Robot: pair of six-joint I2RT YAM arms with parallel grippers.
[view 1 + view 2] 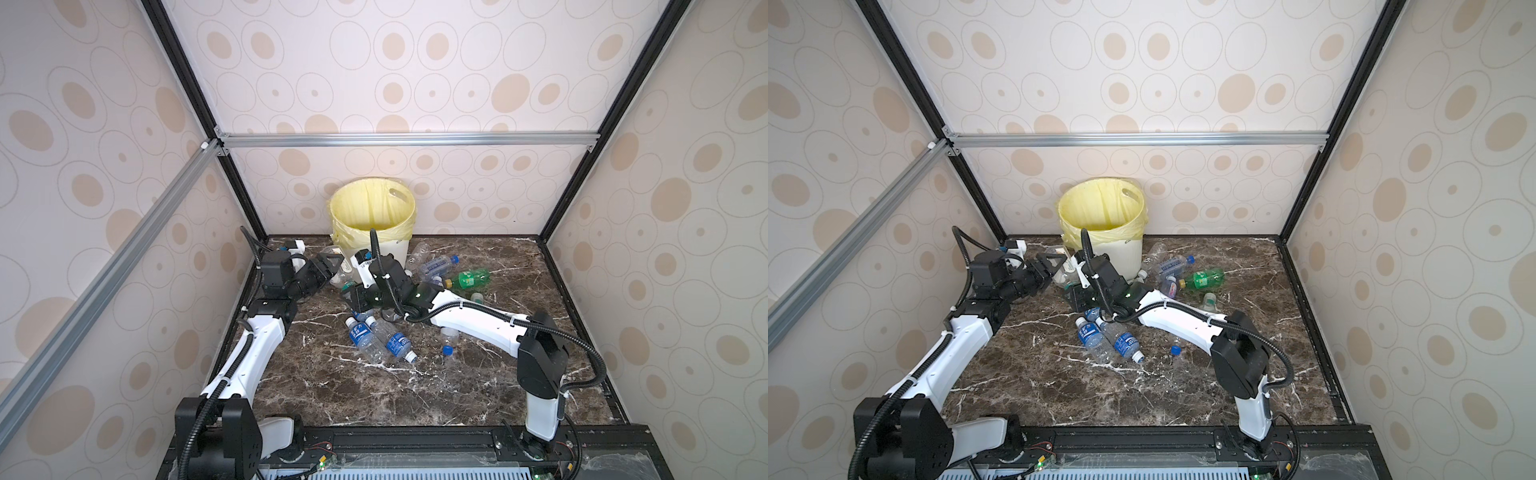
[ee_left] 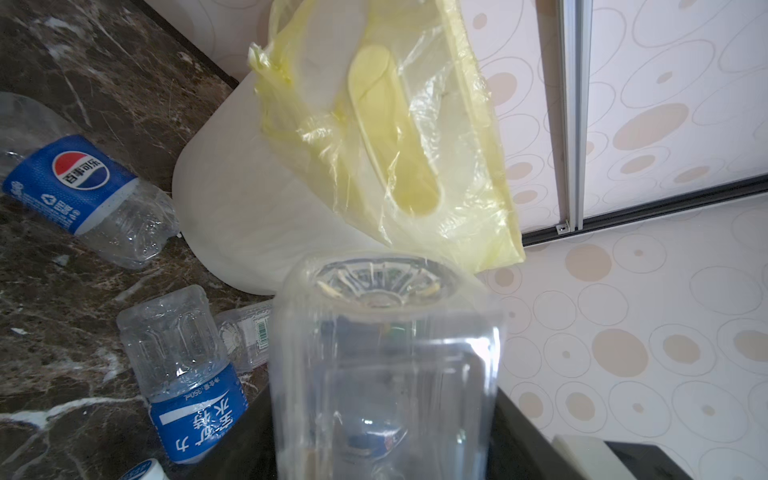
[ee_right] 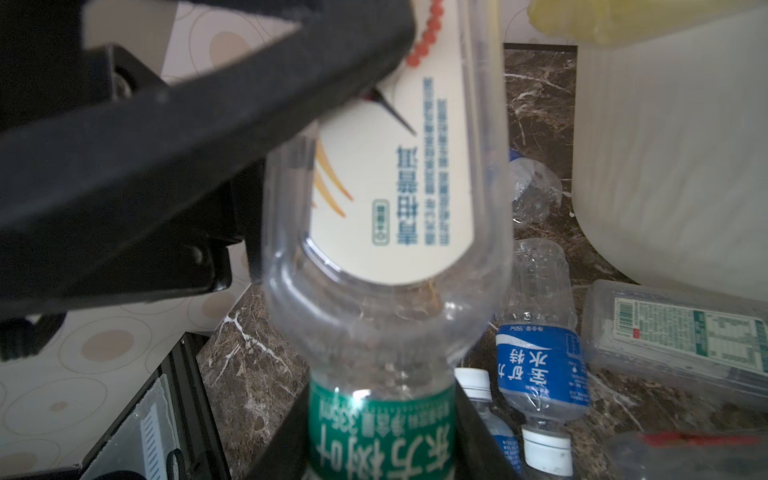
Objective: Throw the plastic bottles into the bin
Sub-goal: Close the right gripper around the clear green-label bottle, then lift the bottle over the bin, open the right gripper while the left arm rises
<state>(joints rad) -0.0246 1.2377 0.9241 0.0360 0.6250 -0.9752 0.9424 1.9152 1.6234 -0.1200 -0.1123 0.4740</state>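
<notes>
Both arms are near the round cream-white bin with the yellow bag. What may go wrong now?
1. The wide clear plastic bottle between the jaws of the left gripper is beside the wall of the cream-white bin, not over its opening; released here, it would probably land on the marble tabletop.
2. The right gripper, shut on a green-labelled clear bottle, is close to the left one; lifting together, they might collide.
</notes>
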